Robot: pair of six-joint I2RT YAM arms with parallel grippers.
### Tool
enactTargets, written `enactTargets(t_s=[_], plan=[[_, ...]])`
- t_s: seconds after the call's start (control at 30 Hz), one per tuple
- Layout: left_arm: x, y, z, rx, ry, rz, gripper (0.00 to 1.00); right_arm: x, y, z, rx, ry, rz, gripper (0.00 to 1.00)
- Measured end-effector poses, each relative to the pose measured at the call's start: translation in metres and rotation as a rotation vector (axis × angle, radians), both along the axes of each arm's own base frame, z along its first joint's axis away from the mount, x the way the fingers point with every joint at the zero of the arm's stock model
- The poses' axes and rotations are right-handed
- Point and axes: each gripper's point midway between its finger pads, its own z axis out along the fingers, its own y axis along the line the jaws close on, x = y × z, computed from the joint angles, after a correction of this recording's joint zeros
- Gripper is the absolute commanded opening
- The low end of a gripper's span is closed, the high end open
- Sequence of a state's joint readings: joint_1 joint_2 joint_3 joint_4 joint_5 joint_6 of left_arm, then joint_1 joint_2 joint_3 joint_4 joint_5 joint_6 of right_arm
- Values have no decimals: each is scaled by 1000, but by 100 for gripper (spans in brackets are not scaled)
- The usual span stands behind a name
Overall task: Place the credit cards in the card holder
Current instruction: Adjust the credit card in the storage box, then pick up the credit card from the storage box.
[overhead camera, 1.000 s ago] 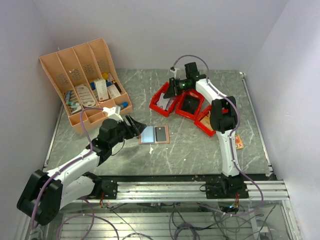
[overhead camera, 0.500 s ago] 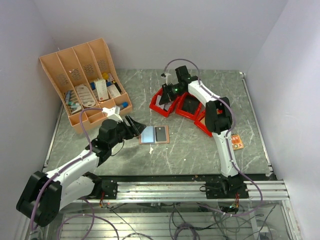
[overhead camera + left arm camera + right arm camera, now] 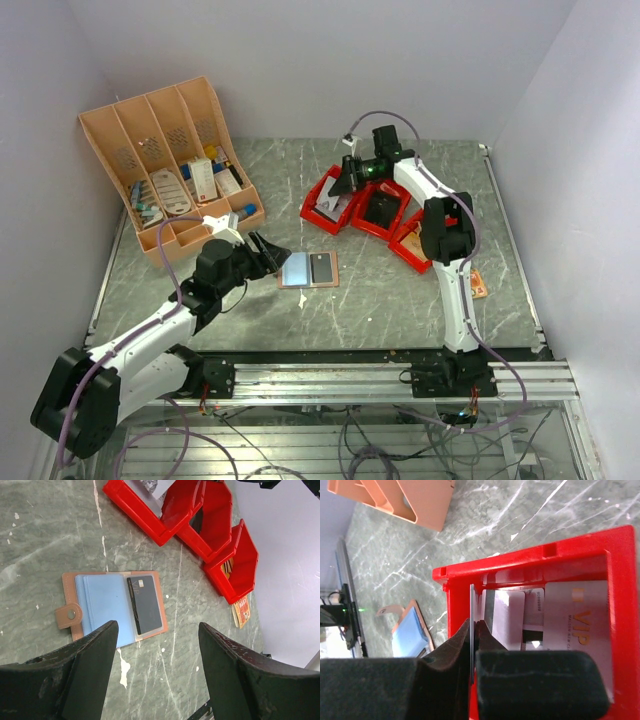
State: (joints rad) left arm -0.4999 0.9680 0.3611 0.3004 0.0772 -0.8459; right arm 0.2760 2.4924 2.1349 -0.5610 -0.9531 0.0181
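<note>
A grey-green marble-look tabletop (image 3: 380, 290) with white veins spreads beneath the left pincer (image 3: 278, 258) and the right pincer (image 3: 340, 186), flecked with pale marks near the left one. Plain matt walls, white with a faint lilac cast, close it in: the back wall (image 3: 320, 70) beyond the right pincer, side walls (image 3: 585, 220) outward of each. Behind the left pincer, at the near edge, runs a ribbed aluminium rail (image 3: 330, 378). The light is even and soft, with faint shadows.
</note>
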Motion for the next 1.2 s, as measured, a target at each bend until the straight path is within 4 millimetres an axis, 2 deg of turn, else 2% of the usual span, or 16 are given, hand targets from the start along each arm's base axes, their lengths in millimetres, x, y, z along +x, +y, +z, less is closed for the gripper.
enactTargets(t_s=[0.1, 0.2, 0.37, 0.57, 0.67, 0.97, 1.2], plan=[[0, 0, 0, 0, 0, 0, 76, 2, -11, 4, 38, 28, -17, 16], [0, 0, 0, 0, 1, 0, 76, 2, -16, 7, 76, 47, -18, 17], [0, 0, 0, 1, 1, 1, 76, 1, -16, 10, 107, 66, -17, 10], [0, 1, -1, 3, 4, 2, 76, 0, -16, 11, 113, 87, -23, 13], [0, 1, -2, 4, 5, 2, 76, 0, -16, 11, 114, 89, -25, 3], [0, 1, -2, 4, 6, 2, 76, 2, -16, 9, 102, 84, -35, 0], [-1, 1, -3, 7, 9, 2, 76, 23, -28, 6, -20, -62, -83, 0]])
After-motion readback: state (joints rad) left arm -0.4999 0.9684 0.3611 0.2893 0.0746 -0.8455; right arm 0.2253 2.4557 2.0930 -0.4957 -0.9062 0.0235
